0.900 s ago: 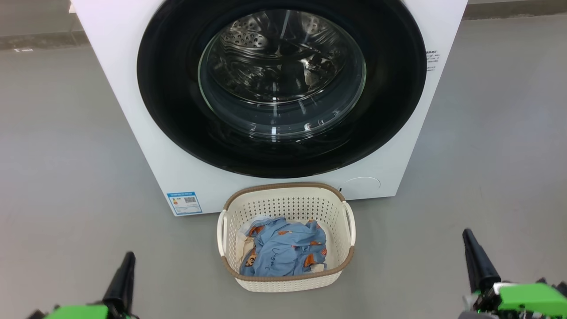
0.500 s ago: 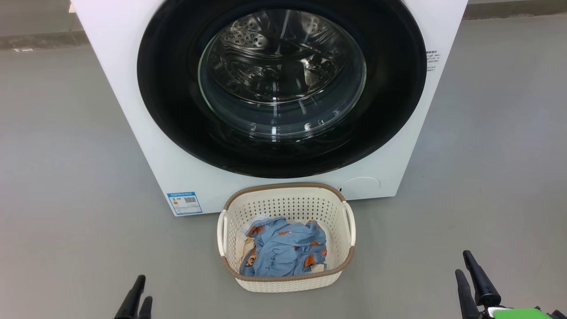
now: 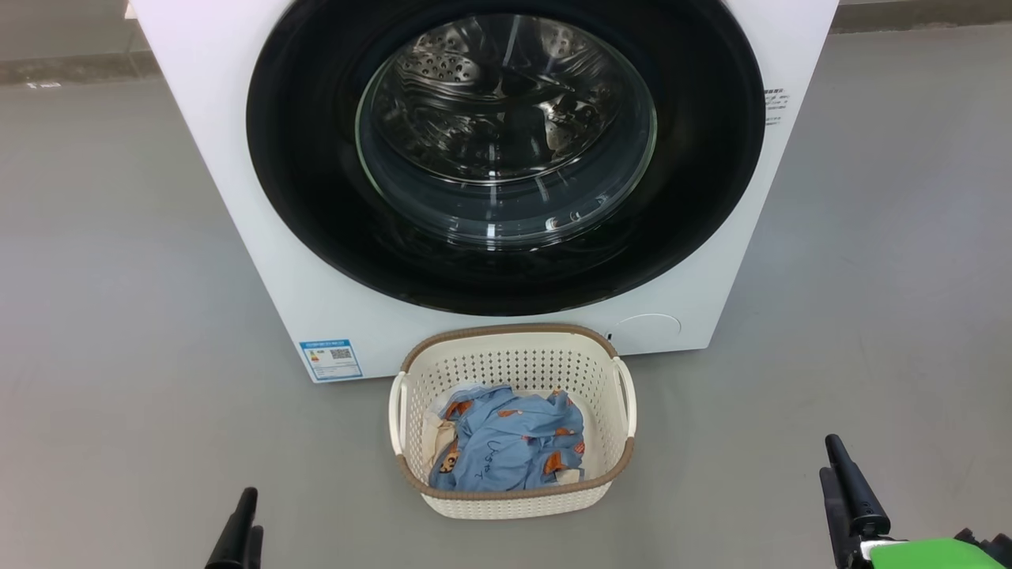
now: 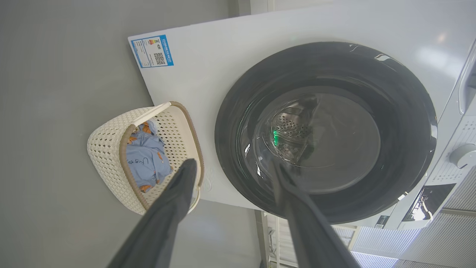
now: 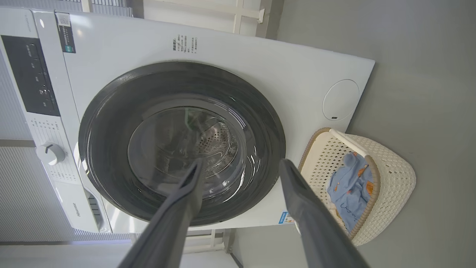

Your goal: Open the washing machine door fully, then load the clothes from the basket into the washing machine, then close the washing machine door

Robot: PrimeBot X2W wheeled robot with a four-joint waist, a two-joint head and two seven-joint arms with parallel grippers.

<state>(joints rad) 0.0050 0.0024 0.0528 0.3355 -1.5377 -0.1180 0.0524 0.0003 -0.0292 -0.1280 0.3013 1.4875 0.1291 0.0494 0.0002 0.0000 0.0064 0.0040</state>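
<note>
The white washing machine (image 3: 261,237) stands straight ahead. Its door (image 3: 506,150), with a glossy black rim and bulging glass, lies shut and flush against the front; steel drum holes show through the glass. The cream basket (image 3: 518,365) sits on the floor just before the machine, and the light blue clothes (image 3: 506,450) with orange figures lie bundled inside it. My left gripper (image 3: 253,514) is low at the left and my right gripper (image 3: 828,456) low at the right, both well short of the basket. The wrist views show the left gripper (image 4: 233,163) and right gripper (image 5: 241,162) open and empty.
Bare grey floor spreads to both sides of the machine and basket. A blue label sticker (image 3: 330,359) and a round cover (image 3: 648,325) mark the machine's lower front. The control panel with a knob (image 5: 50,153) runs along its top.
Both grippers have sunk toward the bottom edge of the head view and turned, so each now shows two fingers. The head view has shifted slightly.
</note>
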